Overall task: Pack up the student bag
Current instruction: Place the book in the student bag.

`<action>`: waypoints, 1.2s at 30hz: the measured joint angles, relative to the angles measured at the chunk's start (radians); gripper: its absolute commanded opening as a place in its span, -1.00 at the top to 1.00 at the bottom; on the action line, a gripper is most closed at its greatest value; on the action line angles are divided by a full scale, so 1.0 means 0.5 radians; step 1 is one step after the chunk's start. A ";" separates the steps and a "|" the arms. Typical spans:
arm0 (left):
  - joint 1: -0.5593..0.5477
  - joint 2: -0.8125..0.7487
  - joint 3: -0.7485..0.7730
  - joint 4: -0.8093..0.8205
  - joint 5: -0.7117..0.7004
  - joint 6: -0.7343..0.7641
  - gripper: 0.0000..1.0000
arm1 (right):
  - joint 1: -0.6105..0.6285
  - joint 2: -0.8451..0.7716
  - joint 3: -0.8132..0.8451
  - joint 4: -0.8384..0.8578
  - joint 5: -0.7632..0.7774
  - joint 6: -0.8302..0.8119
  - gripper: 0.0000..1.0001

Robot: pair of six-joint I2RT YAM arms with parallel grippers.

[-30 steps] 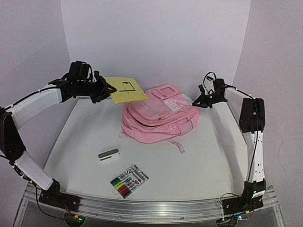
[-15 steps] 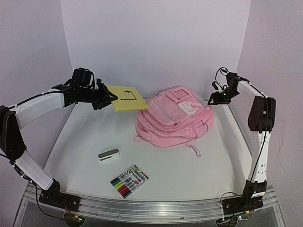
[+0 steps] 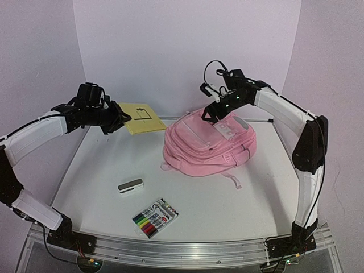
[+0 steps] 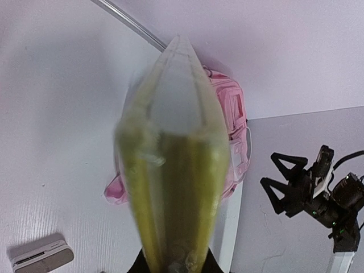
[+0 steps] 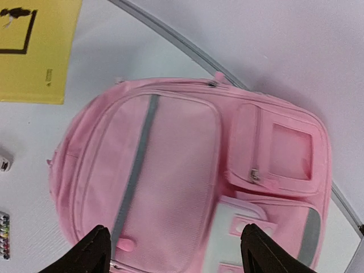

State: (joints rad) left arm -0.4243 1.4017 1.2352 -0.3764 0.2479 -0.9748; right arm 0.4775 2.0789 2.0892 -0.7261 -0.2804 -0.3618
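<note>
The student bag (image 3: 207, 145), soft pink with zipped front pockets and white patches, lies flat at the back right of the table. My right gripper (image 3: 211, 111) hovers open just above its top end. The right wrist view has the two black fingertips (image 5: 95, 250) spread wide over the bag (image 5: 170, 170) with nothing between them. My left gripper (image 3: 120, 120) is shut on a flat yellow book (image 3: 140, 117), held in the air left of the bag. In the left wrist view the book (image 4: 173, 170) is edge-on in a clear sleeve, and the bag (image 4: 233, 114) lies behind it.
A small white and grey eraser-like block (image 3: 131, 186) lies left of centre. A pack of coloured markers (image 3: 154, 217) sits near the front edge. Walls close the table at the back and sides, and a metal rail (image 3: 182, 250) runs along the front.
The bag was pulled to the right, then my right gripper let go, opened and swung left over the bag's top. My left gripper drew the yellow book back to the left.
</note>
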 measured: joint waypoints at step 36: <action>0.000 -0.355 -0.458 0.014 -0.179 -0.150 1.00 | 0.436 0.314 -0.012 0.010 0.501 0.100 1.00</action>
State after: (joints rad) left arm -0.4244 1.2240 1.0061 -0.3695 0.1585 -1.0500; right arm 0.6956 2.2360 2.0830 -0.7212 -0.0297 -0.3119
